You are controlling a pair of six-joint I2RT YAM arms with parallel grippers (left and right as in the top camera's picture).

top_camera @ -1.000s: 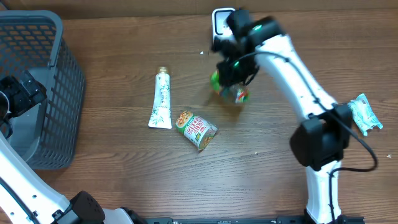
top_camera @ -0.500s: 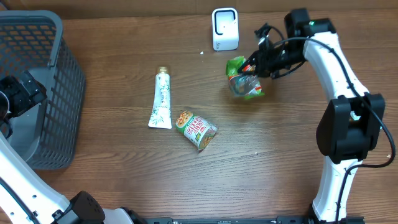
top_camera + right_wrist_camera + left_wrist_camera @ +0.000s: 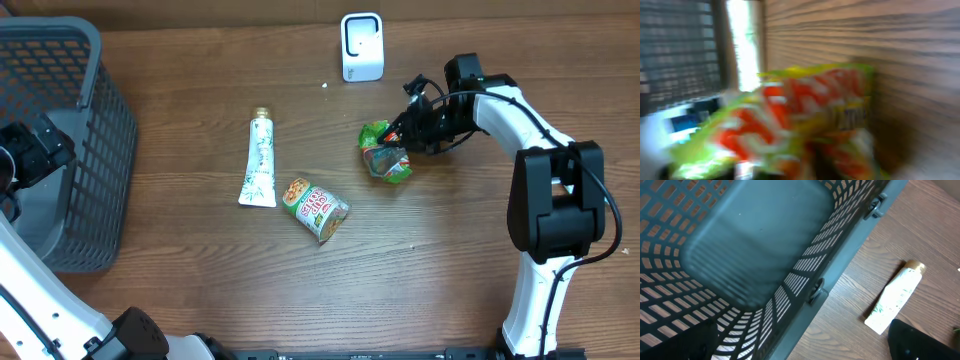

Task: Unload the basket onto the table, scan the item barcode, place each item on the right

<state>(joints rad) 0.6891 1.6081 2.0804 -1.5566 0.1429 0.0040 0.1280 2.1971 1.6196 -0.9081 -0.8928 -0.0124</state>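
Snack bag (image 3: 385,162) lowered onto wooden table (image 3: 450,270), right pincer (image 3: 403,133) at it, grip unclear, left pincer (image 3: 45,148) spread over basket (image 3: 100,150)

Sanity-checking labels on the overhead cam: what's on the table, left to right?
Basket → white tube → printed cup on its side → green snack bag. Scanner left out: it sits at the back, overlapping both cup and bag.
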